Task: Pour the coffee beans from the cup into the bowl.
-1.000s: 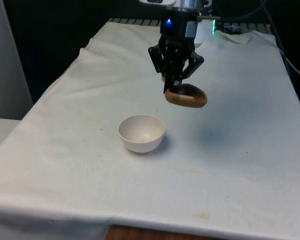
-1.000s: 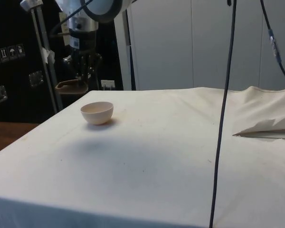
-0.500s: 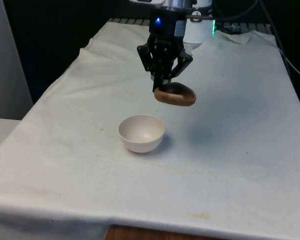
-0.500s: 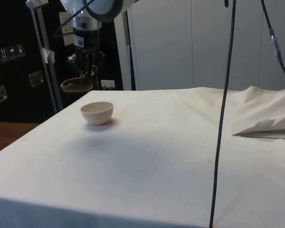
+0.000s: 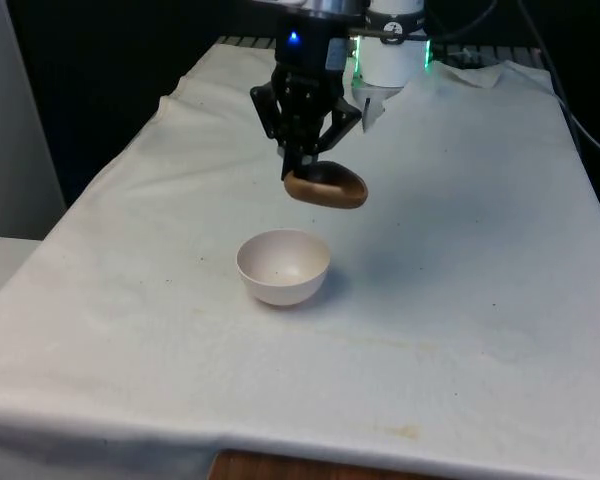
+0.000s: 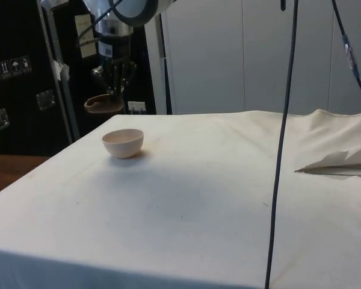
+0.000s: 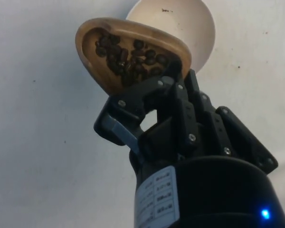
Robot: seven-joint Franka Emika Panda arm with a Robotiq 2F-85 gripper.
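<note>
Front view, left to right: bare white cloth point(image 5: 110, 300) at the view's left, then the white bowl point(image 5: 283, 266) sitting on the table, looks empty, no beans in it yet. Just above and a touch toward the view's right hangs the gripper point(image 5: 304, 168), clamped on the near rim of the brown wooden cup point(image 5: 326, 187), which is off the table w/ clear air betw. it and the bowl. Cup roughly level, beans point(image 7: 128, 57) dark and heaped inside per wrist view; bowl rim peeks out behind the cup there, so they overlap only partly.

Side view: cup point(image 6: 103, 104) again sits above and short of the bowl point(image 6: 123, 142), not centred.

Risks, as I judge them: tip now and beans likely spill past the bowl edge onto cloth, b/c the cup's lip isn't over the middle. Grip is on one rim only, so cup could pivot or slip when rolled. Pour from this height and beans may bounce out of the shallow bowl.
</note>
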